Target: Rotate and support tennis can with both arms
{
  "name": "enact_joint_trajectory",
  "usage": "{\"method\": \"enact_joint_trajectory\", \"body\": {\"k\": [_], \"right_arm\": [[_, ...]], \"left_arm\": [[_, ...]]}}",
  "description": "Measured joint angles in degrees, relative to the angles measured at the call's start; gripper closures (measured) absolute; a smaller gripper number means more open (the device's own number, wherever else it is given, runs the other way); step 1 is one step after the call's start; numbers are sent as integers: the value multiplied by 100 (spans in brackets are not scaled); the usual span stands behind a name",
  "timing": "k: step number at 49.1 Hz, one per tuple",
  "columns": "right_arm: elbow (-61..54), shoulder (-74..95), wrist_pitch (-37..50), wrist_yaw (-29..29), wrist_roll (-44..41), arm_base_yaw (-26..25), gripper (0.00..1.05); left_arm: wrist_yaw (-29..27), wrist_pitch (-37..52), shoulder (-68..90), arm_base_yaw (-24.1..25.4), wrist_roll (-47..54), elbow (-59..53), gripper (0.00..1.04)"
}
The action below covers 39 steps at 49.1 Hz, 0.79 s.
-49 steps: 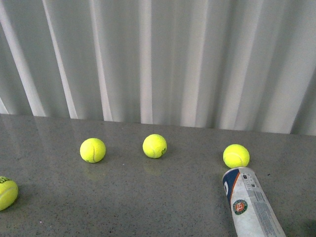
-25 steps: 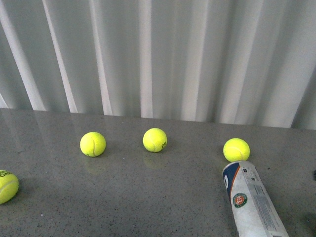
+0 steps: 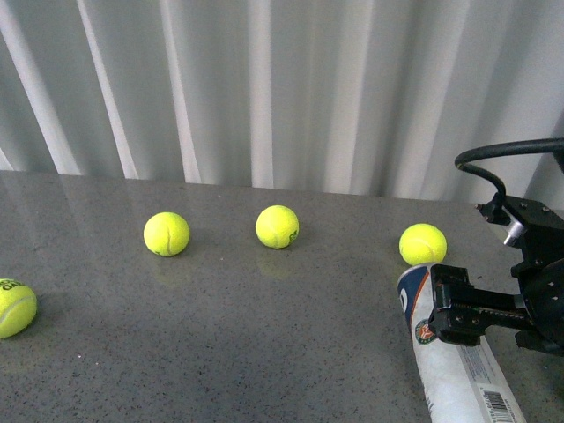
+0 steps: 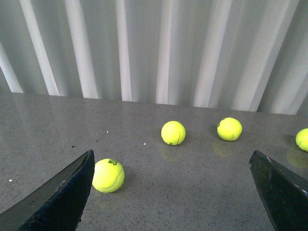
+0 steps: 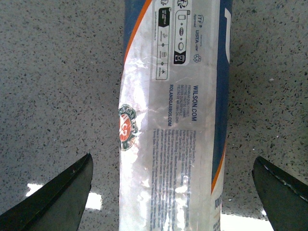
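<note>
The tennis can [image 3: 454, 374] lies on its side on the grey table [image 3: 264, 344] at the front right, its near end cut off by the picture's edge. Its blue-and-white label with the round green-red emblem faces up. My right gripper [image 3: 451, 310] hangs over the can's far part, open. In the right wrist view the can [image 5: 173, 96] runs between the two spread fingers [image 5: 62, 197], with table showing on both sides, and the right gripper [image 5: 172, 159] does not touch it. My left gripper [image 4: 171, 153] shows only in the left wrist view, open over bare table, away from the can.
Three yellow tennis balls [image 3: 166, 233] [image 3: 277, 226] [image 3: 422, 244] lie in a row toward the back, the last just beyond the can's far end. Another ball [image 3: 16, 307] lies at the left edge, close to one left finger [image 4: 62, 192]. A white curtain [image 3: 264, 88] closes off the back.
My right arm has come into the front view from the right and now stands over the can. The balls and can sit slightly higher in the picture than before.
</note>
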Motion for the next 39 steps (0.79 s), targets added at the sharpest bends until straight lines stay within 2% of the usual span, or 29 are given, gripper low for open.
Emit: {"method": "enact_joint_trajectory", "body": {"k": [22,31,39], "right_arm": [[807,1257,234,-192,114,251,7],[1045,1338,144,-151,-302,293,35],[1285,1086,76,-214,-1547,457,59]], "left_arm": [[0,0,0,0,0,0,7],[-2,0,0,0,0,0,7],[0,0,0,0,0,0,7]]}}
